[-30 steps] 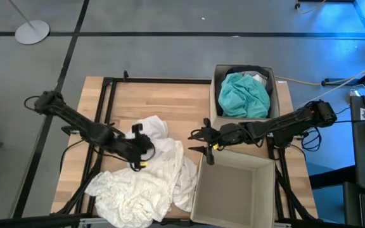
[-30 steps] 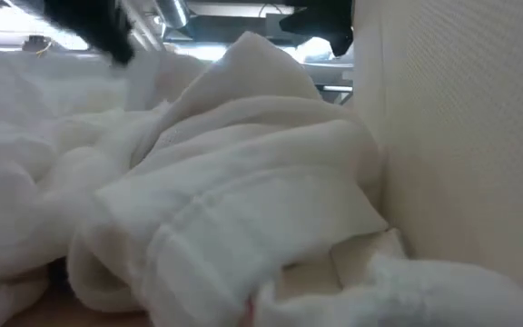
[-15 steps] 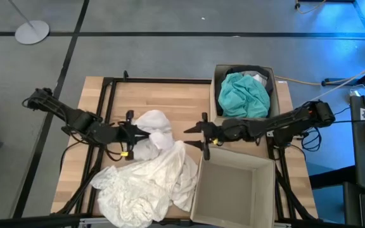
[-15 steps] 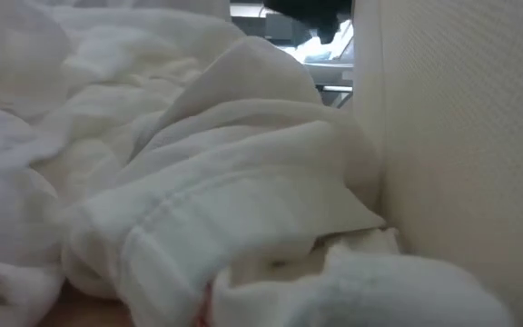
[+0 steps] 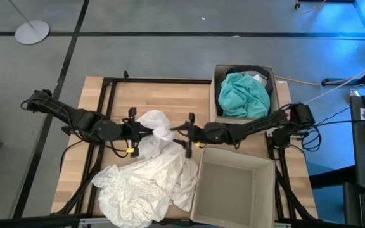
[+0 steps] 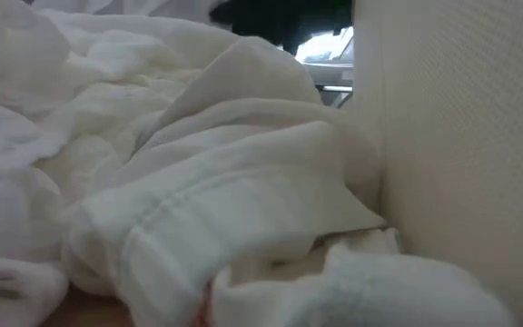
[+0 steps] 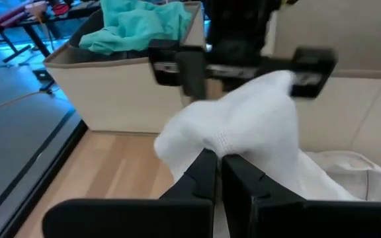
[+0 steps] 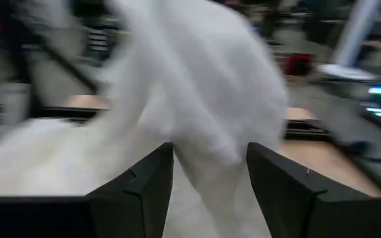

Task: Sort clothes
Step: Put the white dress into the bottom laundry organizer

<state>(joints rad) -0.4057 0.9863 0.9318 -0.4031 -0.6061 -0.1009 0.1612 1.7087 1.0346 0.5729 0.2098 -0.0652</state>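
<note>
White fabric: a raised fold of the white garment [image 5: 154,123] is pinched in the fully closed left gripper [image 5: 134,130] above mid-table, while the right gripper [image 5: 184,133] faces it with fingers parted around the cloth, not clamped. The garment's long axis slopes from this fold down to the white heap [image 5: 146,183] at the front edge. Likely faults: a thin pinch slipping, or neighbouring whites dragging along.
</note>
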